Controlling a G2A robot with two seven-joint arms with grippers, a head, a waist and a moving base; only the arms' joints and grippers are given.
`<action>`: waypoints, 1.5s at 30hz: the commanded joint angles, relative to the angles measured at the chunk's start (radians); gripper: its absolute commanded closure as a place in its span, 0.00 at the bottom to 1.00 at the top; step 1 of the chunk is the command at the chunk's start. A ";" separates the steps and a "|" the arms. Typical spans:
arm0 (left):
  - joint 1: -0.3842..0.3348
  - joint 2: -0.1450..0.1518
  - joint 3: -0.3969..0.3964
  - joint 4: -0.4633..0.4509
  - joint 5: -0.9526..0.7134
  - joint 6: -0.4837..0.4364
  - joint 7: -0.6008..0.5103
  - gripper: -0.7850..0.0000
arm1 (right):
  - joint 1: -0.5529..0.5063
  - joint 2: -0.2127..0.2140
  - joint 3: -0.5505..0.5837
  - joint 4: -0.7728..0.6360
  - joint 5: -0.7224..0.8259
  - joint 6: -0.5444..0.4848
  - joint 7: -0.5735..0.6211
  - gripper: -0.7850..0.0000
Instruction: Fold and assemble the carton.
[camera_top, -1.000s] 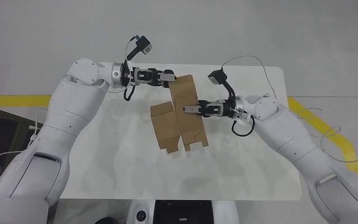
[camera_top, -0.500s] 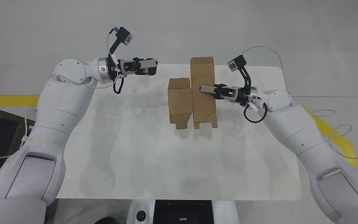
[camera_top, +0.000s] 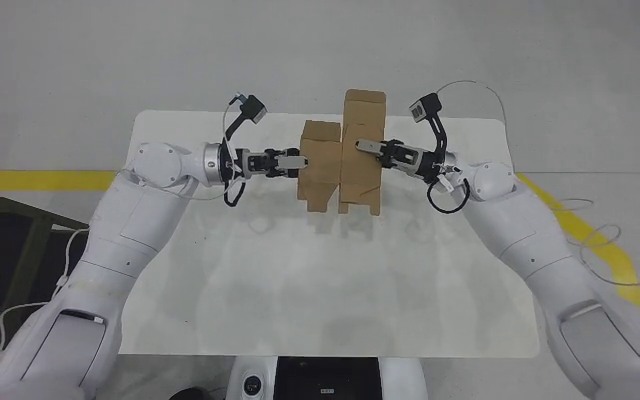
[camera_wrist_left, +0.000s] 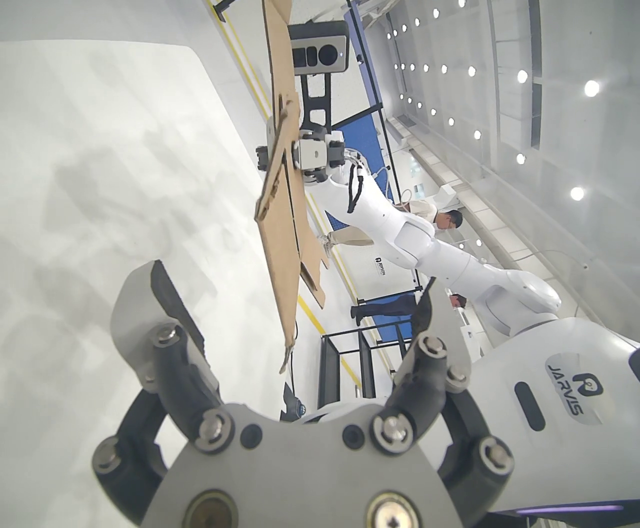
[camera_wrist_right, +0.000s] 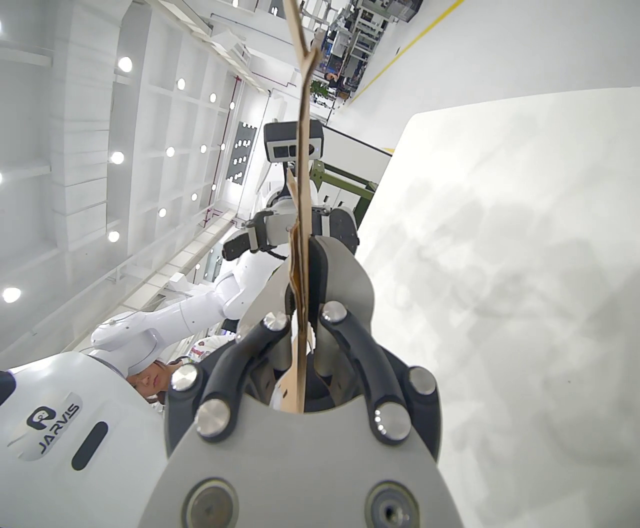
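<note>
The flattened carton (camera_top: 322, 172) is being held roughly level above the desk (camera_top: 200, 300), clear of its surface, near the middle of the far edge. It is being gripped by the right tool (camera_top: 366, 148), whose jaws are being pressed narrowly onto the cardboard from both sides, the sheet being seen edge-on between them in the right wrist view. The left tool (camera_top: 296, 160) is being held at the carton's opposite side, spread wide. The carton's edge is lying in line with the gap and is being touched by neither of the fingers (camera_wrist_left: 165, 300).
</note>
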 joint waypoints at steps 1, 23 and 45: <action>0.019 0.002 -0.004 -0.029 -0.001 0.017 0.007 0.00 | -0.004 -0.003 0.006 0.005 -0.001 0.000 -0.004 1.00; 0.085 0.005 -0.022 -0.083 0.016 0.086 0.007 1.00 | -0.030 -0.033 0.080 0.021 -0.044 0.007 0.011 1.00; -0.069 -0.003 -0.040 0.083 -0.127 0.175 -0.343 1.00 | -0.050 -0.014 0.212 0.029 -0.043 -0.028 0.170 0.00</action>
